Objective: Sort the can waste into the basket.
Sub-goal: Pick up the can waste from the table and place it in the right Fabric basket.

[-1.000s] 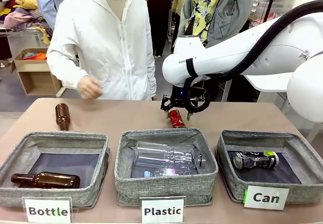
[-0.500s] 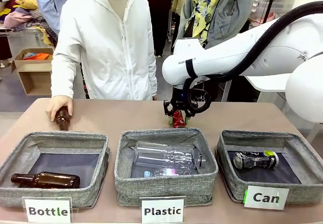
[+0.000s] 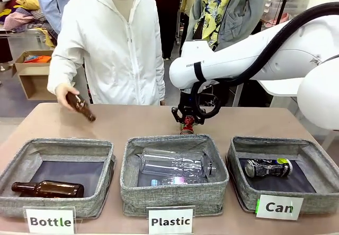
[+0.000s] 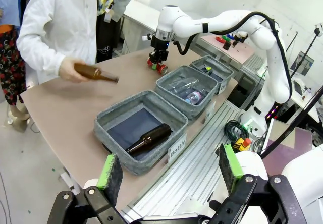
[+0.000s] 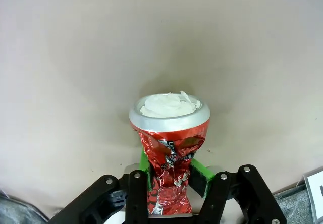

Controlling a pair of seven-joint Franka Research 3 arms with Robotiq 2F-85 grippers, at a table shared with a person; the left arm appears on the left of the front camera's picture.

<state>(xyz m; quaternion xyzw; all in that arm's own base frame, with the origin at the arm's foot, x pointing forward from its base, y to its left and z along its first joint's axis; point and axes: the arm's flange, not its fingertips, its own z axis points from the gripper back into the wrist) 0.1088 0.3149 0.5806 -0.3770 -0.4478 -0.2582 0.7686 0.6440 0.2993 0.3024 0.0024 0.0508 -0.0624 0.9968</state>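
A crushed red can (image 5: 169, 148) lies on its side on the tan table behind the middle bin. My right gripper (image 5: 170, 166) is shut on it, both green pads pressed against its crumpled sides. From the front, that gripper (image 3: 187, 123) points straight down over the red can (image 3: 186, 126). A black-and-silver can (image 3: 267, 167) lies inside the grey "Can" basket (image 3: 318, 153) at the right. My left gripper (image 4: 170, 171) hangs open and holds nothing, well off the near end of the table.
A person at the far side holds a brown bottle (image 3: 80, 107) above the table's left part. The "Bottle" bin (image 3: 10, 203) holds another brown bottle (image 3: 47, 189). The "Plastic" bin (image 3: 175, 197) holds clear bottles (image 3: 172, 163).
My right gripper came down and closed its fingers on the red can. The person took the brown bottle off the table and lifted it.
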